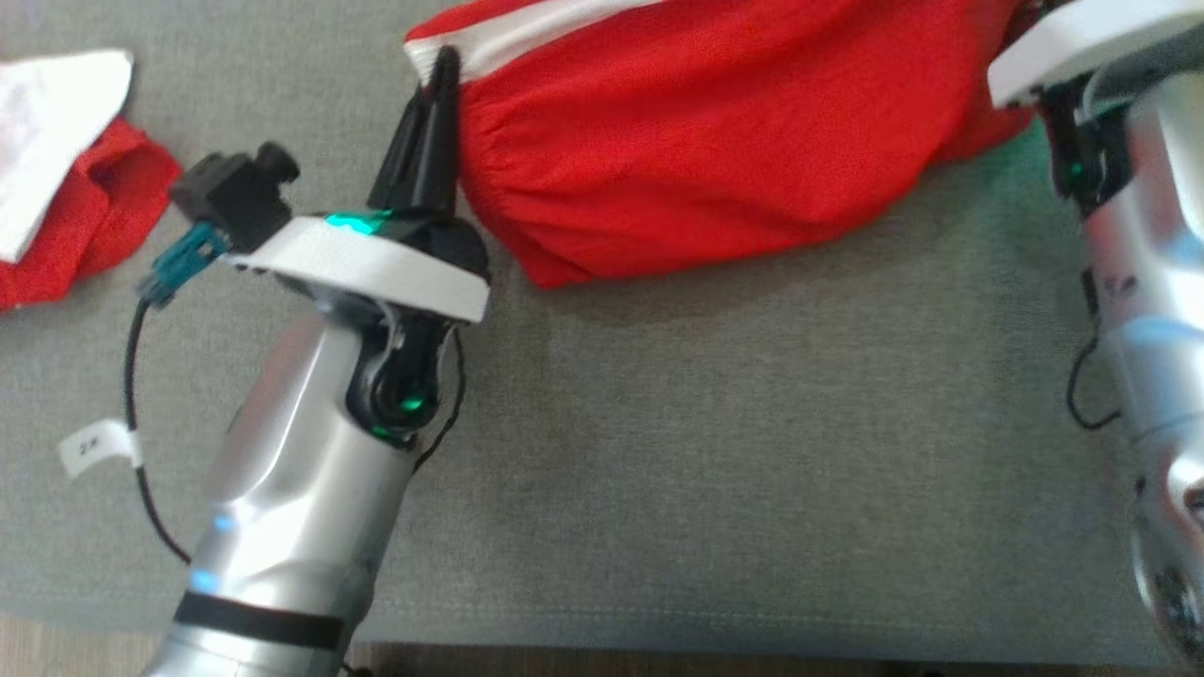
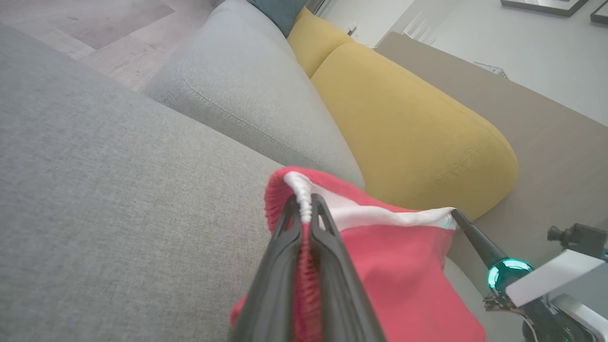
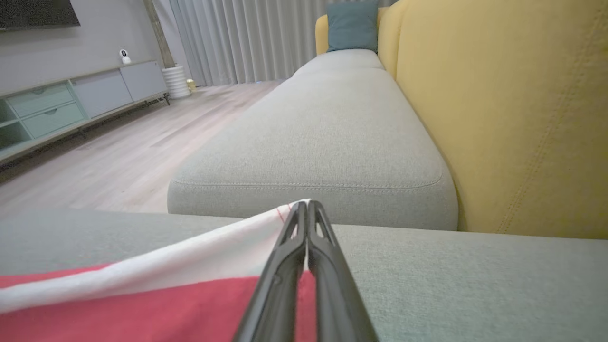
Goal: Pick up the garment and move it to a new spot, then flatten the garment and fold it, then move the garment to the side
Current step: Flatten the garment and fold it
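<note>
With left gripper (image 2: pixel 304 205) and right gripper (image 3: pixel 308 205) clamped shut on jersey (image 1: pixel 705 141) trim, pull taut. Lay flat on seat cushion (image 1: pixel 658 423), clear of front edge.

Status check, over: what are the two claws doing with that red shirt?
Left claw shut on garment, white-trimmed corner. Right claw shut on opposite corner. Garment stretched between them over grey cushion. Red-and-white cloth lies apart, far left.
</note>
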